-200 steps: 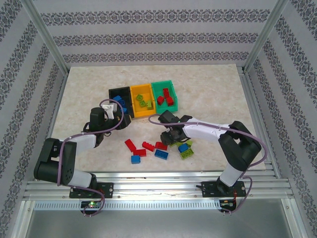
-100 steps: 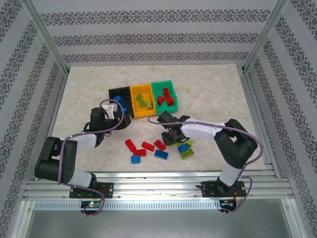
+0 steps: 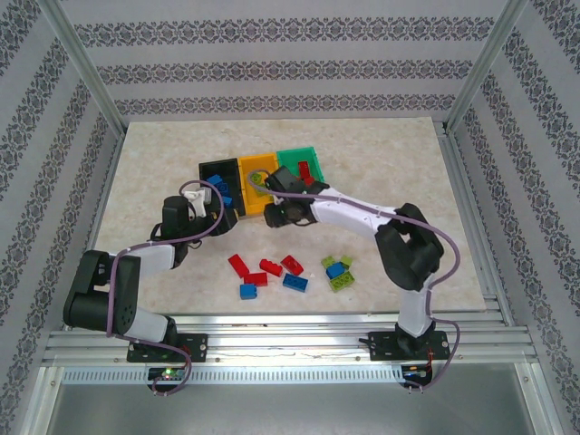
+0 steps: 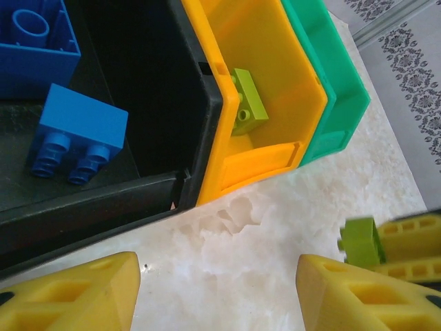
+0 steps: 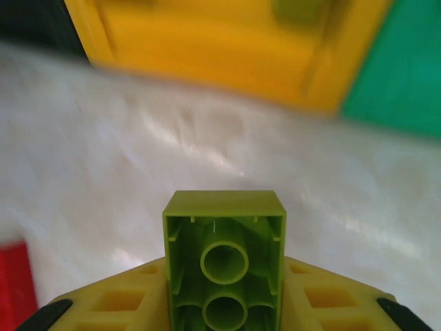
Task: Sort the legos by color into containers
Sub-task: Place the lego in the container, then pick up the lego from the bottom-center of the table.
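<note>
Right gripper (image 5: 224, 314) clamps a lime brick (image 5: 224, 241) just short of the orange bin's (image 4: 258, 162) front wall, bare table (image 4: 275, 234) between them. Left gripper (image 4: 219, 293), jaws apart, hangs by that bin's corner with the black bin (image 4: 89, 207). Loose bricks (image 3: 265, 265) lie well nearer.

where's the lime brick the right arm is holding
In the right wrist view the lime brick is pinched in the right fingers, over the table just short of the orange-yellow bin.

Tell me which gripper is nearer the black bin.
Left. Left gripper sits in front of the black bin; right gripper, gripping a lime brick, is in front of the orange-yellow bin.
</note>
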